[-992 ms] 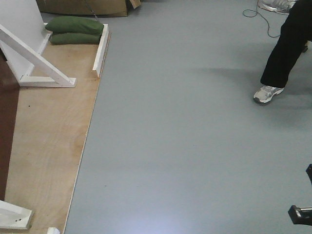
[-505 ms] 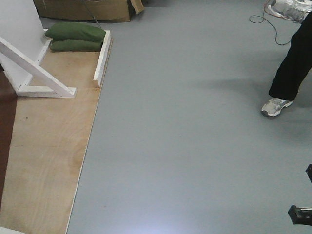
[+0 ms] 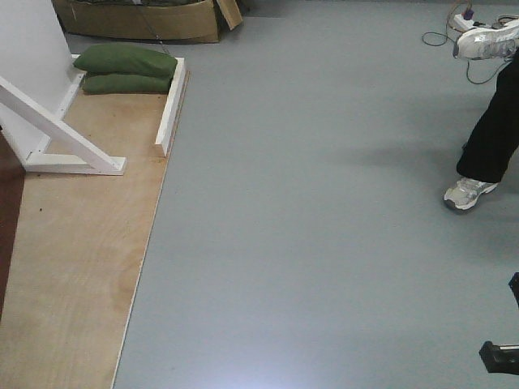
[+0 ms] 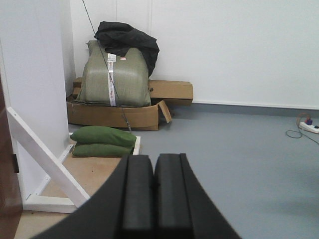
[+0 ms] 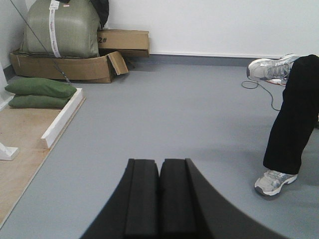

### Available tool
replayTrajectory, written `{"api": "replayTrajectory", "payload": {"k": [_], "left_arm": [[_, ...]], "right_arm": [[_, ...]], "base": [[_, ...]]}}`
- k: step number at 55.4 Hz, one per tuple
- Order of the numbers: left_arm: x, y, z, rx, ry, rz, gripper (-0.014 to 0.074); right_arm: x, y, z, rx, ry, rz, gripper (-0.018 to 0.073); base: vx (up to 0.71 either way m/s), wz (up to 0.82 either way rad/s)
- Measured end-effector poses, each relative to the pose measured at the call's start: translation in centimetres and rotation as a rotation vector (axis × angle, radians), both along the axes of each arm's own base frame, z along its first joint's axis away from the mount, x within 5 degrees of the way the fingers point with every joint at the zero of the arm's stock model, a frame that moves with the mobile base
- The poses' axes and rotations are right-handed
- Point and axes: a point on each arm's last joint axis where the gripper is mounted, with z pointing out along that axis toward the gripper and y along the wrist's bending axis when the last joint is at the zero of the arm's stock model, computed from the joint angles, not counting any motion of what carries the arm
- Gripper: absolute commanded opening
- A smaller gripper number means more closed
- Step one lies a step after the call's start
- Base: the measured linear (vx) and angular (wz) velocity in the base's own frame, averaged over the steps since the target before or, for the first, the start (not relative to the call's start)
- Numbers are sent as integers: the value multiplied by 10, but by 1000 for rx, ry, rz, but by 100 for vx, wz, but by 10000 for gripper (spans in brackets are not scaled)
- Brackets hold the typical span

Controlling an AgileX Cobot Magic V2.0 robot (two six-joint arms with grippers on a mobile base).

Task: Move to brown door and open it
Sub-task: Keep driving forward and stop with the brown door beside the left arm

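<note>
Left gripper (image 4: pixel 153 195) and right gripper (image 5: pixel 159 195) are pinched together, empty, guessing tucked for driving; brown door (image 3: pixel 6 219) sits at 9 o'clock.

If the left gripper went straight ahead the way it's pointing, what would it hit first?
Probably the flap of the cardboard box. The left gripper, shut, aims just right of the green sandbags, over bare grey floor. Depth is unclear.
</note>
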Motion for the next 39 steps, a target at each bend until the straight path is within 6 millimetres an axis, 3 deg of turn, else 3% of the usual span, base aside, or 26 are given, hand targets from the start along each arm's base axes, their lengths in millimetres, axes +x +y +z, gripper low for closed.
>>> {"api": "replayTrajectory", "payload": {"k": [39], "left_arm": [[0,0,0,0,0,0,-4]], "right_arm": [[0,0,0,0,0,0,0]], "base": [[5,-1]]}}
